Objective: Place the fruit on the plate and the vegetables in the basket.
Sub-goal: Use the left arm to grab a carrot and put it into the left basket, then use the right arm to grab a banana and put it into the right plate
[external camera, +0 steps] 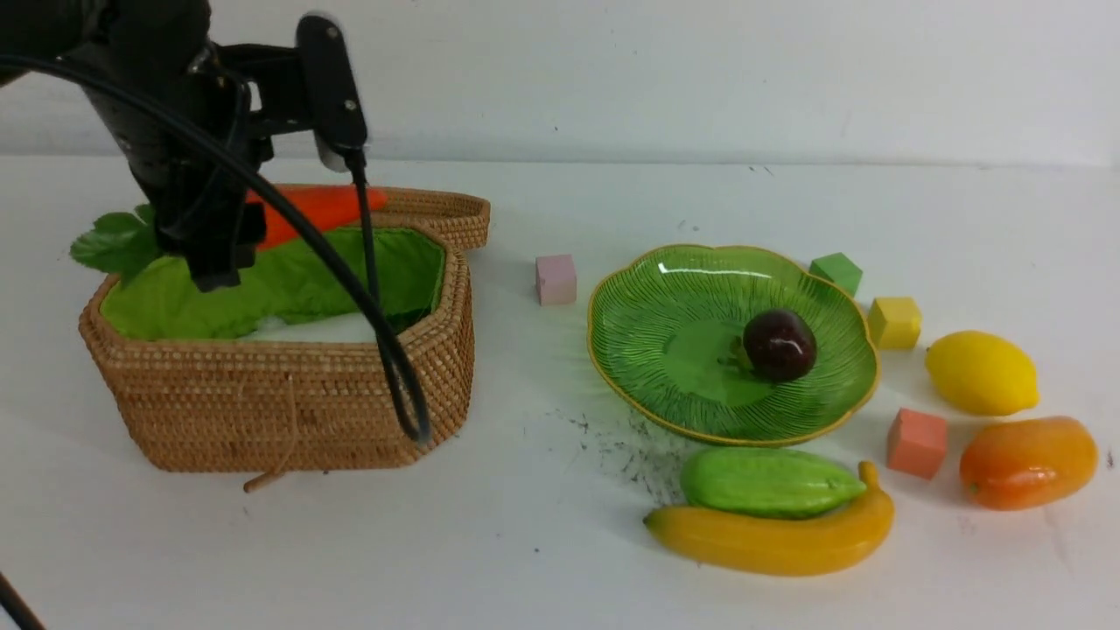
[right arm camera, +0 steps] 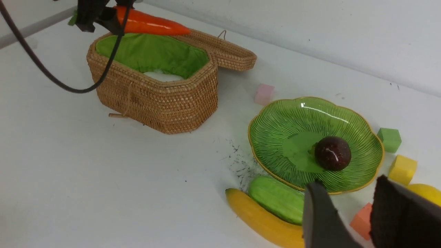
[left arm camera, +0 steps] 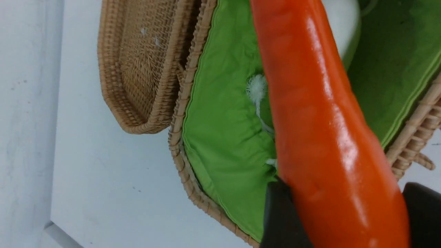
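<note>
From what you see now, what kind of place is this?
Likely a robot test bench, not a kitchen: a white table against a plain wall, a toy banana, and a cabled robot arm.

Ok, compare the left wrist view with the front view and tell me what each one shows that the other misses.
Only the left wrist view: the white tuft on the lining and the lid's inside.
Only the front view: the plate holding the maroon ball; the lemon, mango, banana, gourd and cubes around it; the carrot's leaves.
Both: the carrot held over the basket, with the radish inside.
</note>
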`<act>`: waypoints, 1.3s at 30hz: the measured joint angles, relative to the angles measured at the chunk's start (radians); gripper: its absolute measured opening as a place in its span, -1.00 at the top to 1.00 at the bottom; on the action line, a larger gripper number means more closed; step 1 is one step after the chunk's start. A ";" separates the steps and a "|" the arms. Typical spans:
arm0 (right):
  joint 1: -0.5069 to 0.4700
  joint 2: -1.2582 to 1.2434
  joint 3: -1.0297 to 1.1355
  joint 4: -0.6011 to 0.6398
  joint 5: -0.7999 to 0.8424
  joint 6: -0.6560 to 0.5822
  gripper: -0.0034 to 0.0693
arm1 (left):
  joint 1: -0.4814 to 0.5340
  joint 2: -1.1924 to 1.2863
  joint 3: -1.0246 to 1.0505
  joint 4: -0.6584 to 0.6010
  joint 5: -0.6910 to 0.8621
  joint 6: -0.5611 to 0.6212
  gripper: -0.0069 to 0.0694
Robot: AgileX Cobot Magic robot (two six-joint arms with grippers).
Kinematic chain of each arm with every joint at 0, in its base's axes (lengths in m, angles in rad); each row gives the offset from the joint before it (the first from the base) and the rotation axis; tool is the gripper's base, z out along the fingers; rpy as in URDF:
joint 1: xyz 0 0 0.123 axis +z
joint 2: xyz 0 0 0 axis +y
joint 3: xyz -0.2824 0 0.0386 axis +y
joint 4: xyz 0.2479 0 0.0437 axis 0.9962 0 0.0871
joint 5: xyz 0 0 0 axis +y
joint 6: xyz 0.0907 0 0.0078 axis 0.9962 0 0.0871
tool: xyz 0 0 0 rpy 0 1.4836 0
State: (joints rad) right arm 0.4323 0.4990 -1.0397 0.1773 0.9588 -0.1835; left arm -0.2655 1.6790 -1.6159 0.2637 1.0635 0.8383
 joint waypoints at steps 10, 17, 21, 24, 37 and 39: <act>0.000 0.000 0.000 0.013 0.000 -0.001 0.25 | 0.031 0.001 0.000 -0.057 -0.030 0.000 -0.33; 0.000 0.000 0.000 0.015 0.000 -0.001 0.25 | 0.031 0.000 0.000 -0.045 -0.031 -0.002 -0.64; 0.000 0.000 0.000 0.015 0.000 -0.001 0.25 | 0.031 -0.013 0.001 -0.077 -0.035 -0.053 -0.60; 0.000 0.011 -0.002 0.019 0.005 -0.001 0.25 | 0.028 -0.051 0.002 -0.192 -0.055 -0.149 -0.35; 0.000 0.311 -0.043 0.039 0.129 -0.016 0.25 | -0.215 -0.364 0.079 -0.435 0.030 -0.604 0.85; 0.000 0.347 -0.043 0.039 0.136 -0.033 0.25 | -0.245 -0.423 0.156 -0.419 0.026 -0.630 0.85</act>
State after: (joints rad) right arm 0.4323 0.8464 -1.0829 0.2165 1.0950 -0.2165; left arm -0.5102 1.2564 -1.4604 -0.1557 1.0891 0.2085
